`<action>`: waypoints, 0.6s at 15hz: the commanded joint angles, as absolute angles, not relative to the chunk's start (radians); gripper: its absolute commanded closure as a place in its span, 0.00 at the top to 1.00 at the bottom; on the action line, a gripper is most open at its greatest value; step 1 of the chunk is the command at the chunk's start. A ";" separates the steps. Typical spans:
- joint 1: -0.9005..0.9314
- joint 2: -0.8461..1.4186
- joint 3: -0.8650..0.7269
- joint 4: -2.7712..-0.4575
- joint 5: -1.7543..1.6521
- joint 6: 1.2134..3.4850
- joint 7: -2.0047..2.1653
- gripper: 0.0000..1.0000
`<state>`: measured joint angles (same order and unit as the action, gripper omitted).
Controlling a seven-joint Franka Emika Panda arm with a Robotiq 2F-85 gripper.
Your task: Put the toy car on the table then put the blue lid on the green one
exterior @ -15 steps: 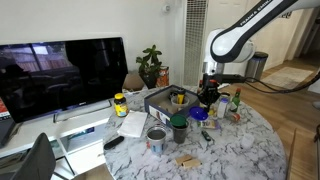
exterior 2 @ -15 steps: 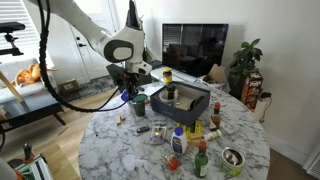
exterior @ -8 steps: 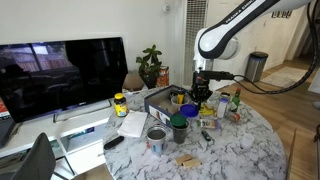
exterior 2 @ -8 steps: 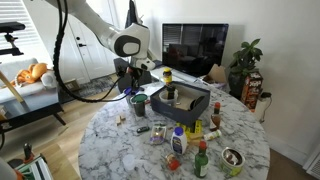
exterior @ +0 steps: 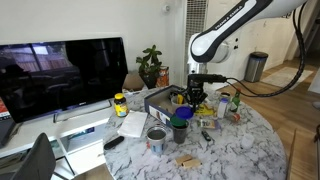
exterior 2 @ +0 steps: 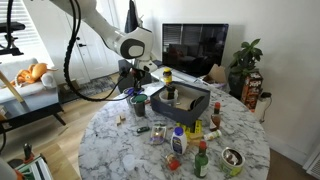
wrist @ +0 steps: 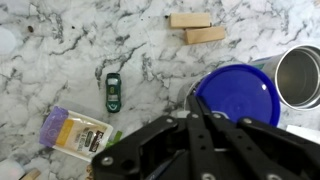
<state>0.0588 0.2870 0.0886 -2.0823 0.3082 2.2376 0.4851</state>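
In the wrist view my gripper is shut on the rim of the blue lid and holds it above the table. The toy car, tiny and dark green, lies on the marble to the left of the lid. In both exterior views the gripper hangs just above the green one, a green lid on a dark grey cup standing on the round table. The wrist view does not show the green one.
A silver can stands beside the blue lid. Two wooden blocks and a yellow-purple packet lie on the marble. A dark tray with items, several bottles and a bowl crowd the table.
The arm has carried the blue lid sideways across the table, ending above the green one. Nothing else on the table has moved.
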 commanded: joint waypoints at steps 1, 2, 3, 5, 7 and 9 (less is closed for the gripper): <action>0.075 0.287 0.071 -2.079 0.314 2.233 0.482 0.00; 0.075 0.291 0.071 -2.075 0.323 2.242 0.488 0.00; 0.073 0.292 0.072 -2.074 0.335 2.257 0.489 0.00; 0.076 0.300 0.068 -2.067 0.333 2.270 0.499 0.00; 0.078 0.308 0.063 -2.060 0.325 2.271 0.508 0.00; 0.080 0.316 0.061 -2.055 0.322 2.270 0.512 0.00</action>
